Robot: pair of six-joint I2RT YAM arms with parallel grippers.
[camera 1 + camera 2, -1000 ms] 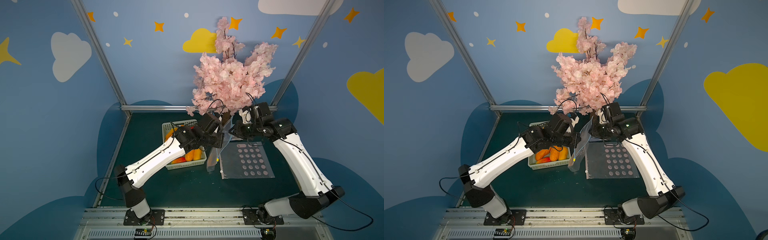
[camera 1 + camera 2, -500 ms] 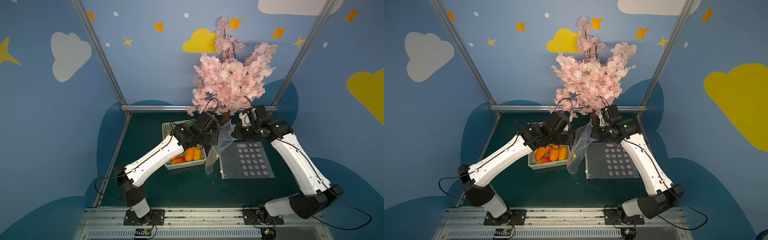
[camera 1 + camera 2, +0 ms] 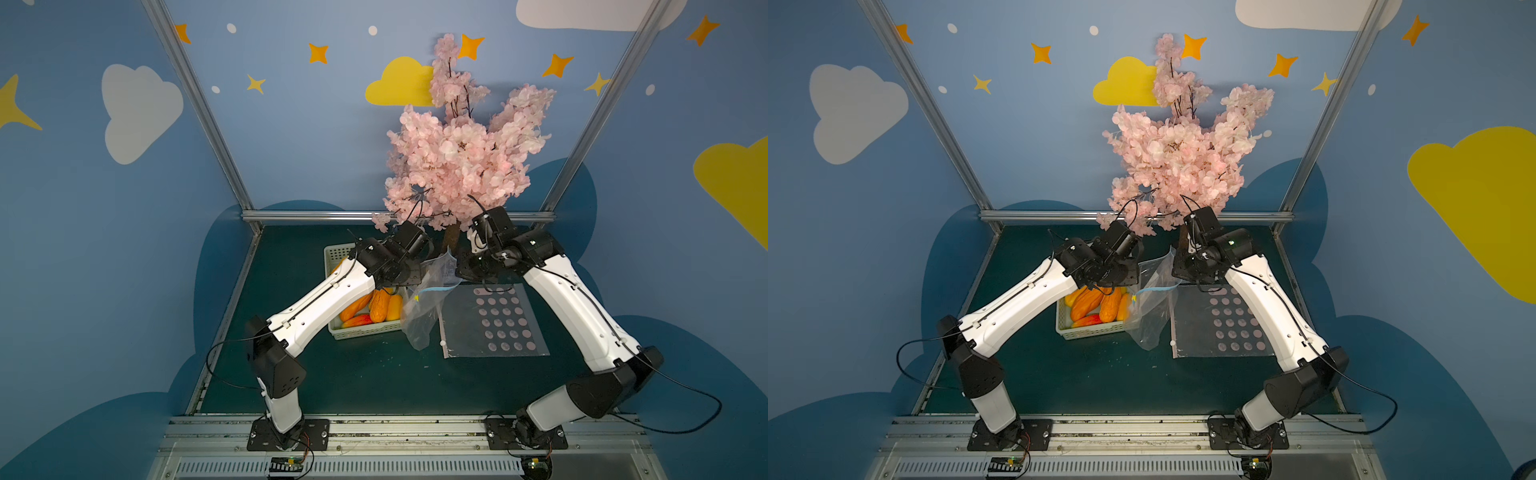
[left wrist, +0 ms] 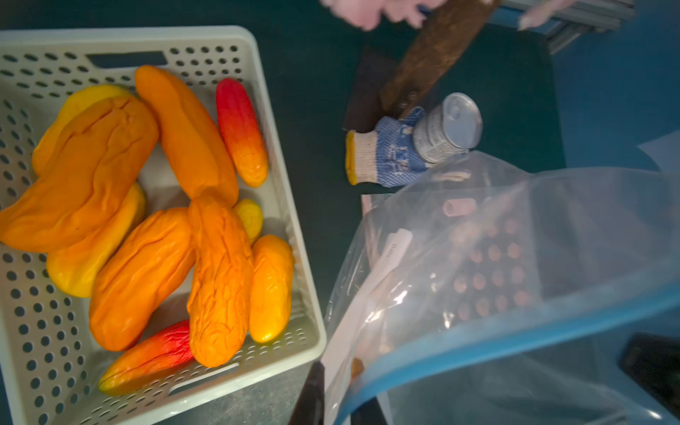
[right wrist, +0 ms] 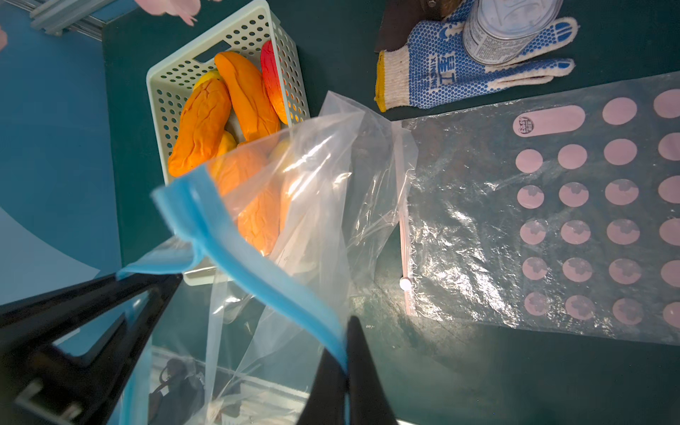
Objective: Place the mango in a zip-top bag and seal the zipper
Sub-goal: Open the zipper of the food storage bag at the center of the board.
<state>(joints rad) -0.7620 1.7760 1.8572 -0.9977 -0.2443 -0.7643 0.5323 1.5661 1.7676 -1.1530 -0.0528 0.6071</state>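
Several orange and red mangoes lie in the white perforated basket. The clear zip-top bag hangs between both arms, beside the basket, with nothing inside. Its blue zipper strip sags between the grippers. My left gripper is slightly open around one end of the rim. My right gripper is shut on the other end of the strip.
A second bag printed with pink dots lies flat to the right of the hanging bag. A blue-dotted work glove and a tin can sit behind it by the trunk of the pink blossom tree.
My right gripper has closed on the zipper strip. Both wrists have shifted slightly, and the bag now hangs a little lower and nearer the basket.
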